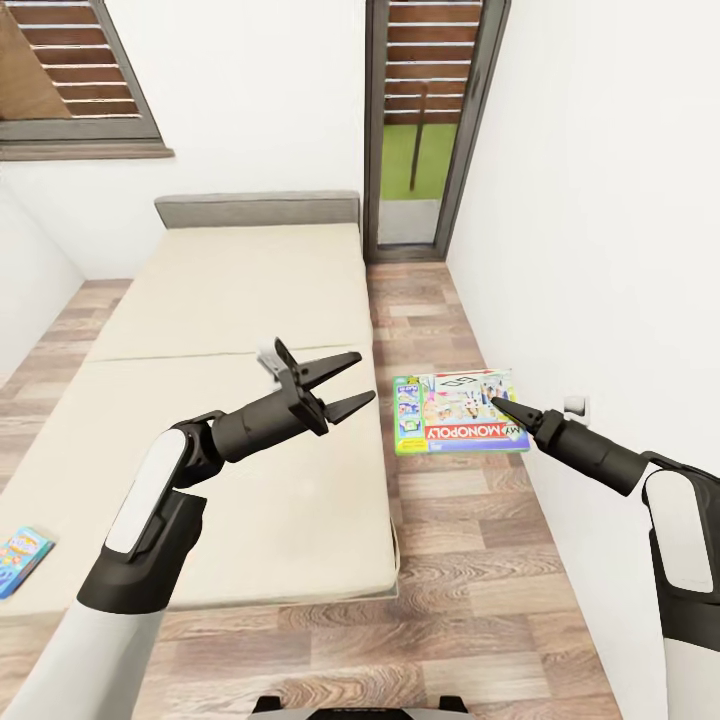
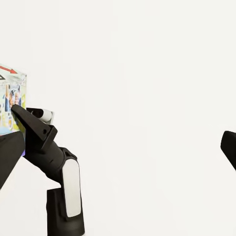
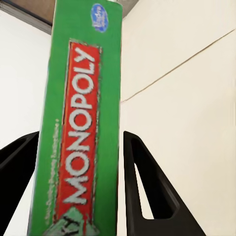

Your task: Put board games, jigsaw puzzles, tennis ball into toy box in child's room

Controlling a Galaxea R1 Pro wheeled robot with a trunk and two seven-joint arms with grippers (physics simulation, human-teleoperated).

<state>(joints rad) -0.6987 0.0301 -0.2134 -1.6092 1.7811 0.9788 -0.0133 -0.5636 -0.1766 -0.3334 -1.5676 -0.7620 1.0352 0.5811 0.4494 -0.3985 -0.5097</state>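
Note:
The green-edged Monopoly board game hangs flat above the floor strip right of the bed. My right gripper is shut on its near right edge. The right wrist view has the box's green "MONOPOLY" side pinched between the two black fingers. My left gripper is open over the bed's right half, holding nothing; its wrist view looks across at the right gripper and the box. A smaller blue board game lies on the mattress at its near left edge.
A white wall runs close along my right arm. A narrow shuttered glass door stands beyond the floor strip. A shuttered window is at the back left.

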